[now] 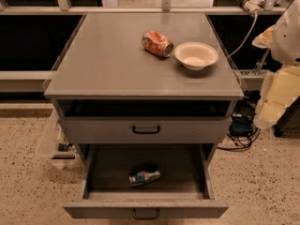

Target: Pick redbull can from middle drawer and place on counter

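The redbull can (144, 176) lies on its side on the floor of the open middle drawer (117, 165), near the drawer's front and about at its centre. The drawer is pulled out toward me, with its dark bar handle at the bottom edge. The counter (117, 64) is the flat grey top of the cabinet above. Pale, bulky parts of my right arm and gripper show at the right edge, beside the cabinet's right side. The gripper itself is open.
A dented orange-red can (157, 43) lies on the counter next to a white bowl (196, 55) at the back right. A shut grey drawer front (145, 129) sits above the open drawer. Cables (241, 132) lie at the right and a clear plastic bin (54, 142) at the left.
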